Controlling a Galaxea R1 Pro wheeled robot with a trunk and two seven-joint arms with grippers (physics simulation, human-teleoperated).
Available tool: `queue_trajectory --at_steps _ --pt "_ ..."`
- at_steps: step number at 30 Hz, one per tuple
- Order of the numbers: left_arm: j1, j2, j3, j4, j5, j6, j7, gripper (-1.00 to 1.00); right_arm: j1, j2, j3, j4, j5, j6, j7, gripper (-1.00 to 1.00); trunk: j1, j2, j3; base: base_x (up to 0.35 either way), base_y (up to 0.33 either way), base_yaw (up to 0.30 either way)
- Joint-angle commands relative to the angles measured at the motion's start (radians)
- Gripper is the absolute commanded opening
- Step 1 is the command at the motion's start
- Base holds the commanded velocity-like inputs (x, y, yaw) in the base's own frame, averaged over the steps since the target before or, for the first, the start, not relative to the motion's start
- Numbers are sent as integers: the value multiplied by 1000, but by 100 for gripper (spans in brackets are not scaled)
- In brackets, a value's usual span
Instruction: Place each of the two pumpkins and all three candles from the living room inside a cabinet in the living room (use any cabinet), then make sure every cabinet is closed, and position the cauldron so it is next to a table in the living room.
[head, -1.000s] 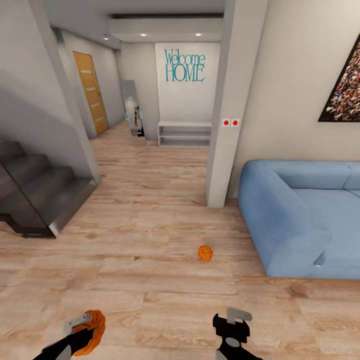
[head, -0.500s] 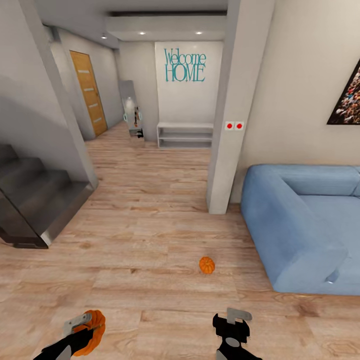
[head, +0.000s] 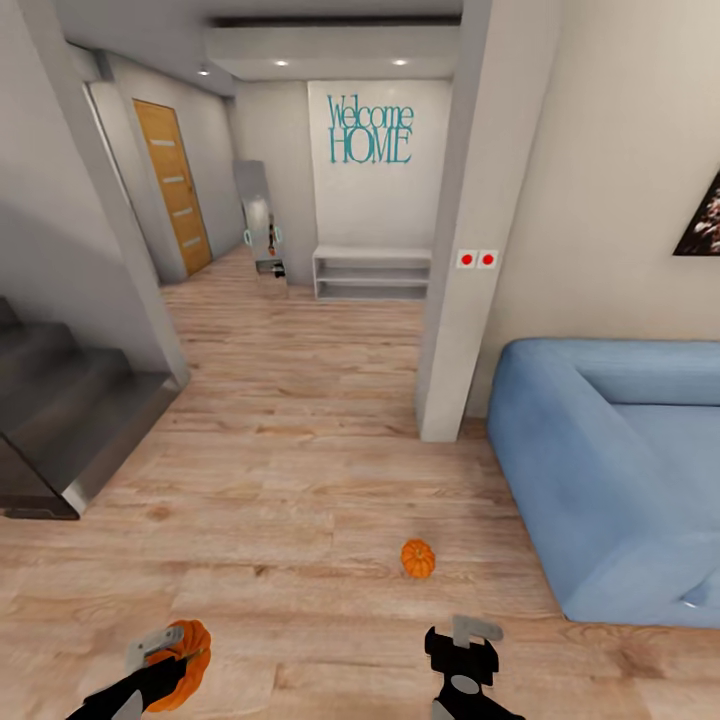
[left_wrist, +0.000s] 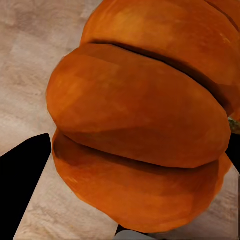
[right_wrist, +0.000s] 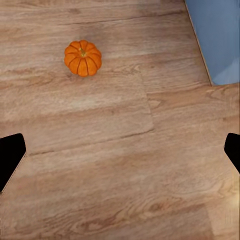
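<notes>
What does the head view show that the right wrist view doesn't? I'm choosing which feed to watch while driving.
Head view: the left gripper shut on the held pumpkin, the stairs, the pillar and the hallway.
Right wrist view: a close look at the stem of the pumpkin on the floor.
Both: that floor pumpkin, the wooden floor, the blue sofa and the open right gripper.

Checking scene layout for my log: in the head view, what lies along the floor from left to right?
Staircase → held pumpkin in the left end effector → loose pumpkin → right end effector → blue sofa.
</notes>
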Motion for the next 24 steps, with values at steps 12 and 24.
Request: queue_trajectory --at_steps 12,24 --pt "0 0 -1 -3 3 6 7 -100 -1 0 8 0 -11 -5 -3 100 1 -1 -1 331 0 0" --pt "-1 0 -1 -3 3 6 7 -100 -1 0 8 0 -11 -5 -4 100 1 -1 -1 321 72 -6"
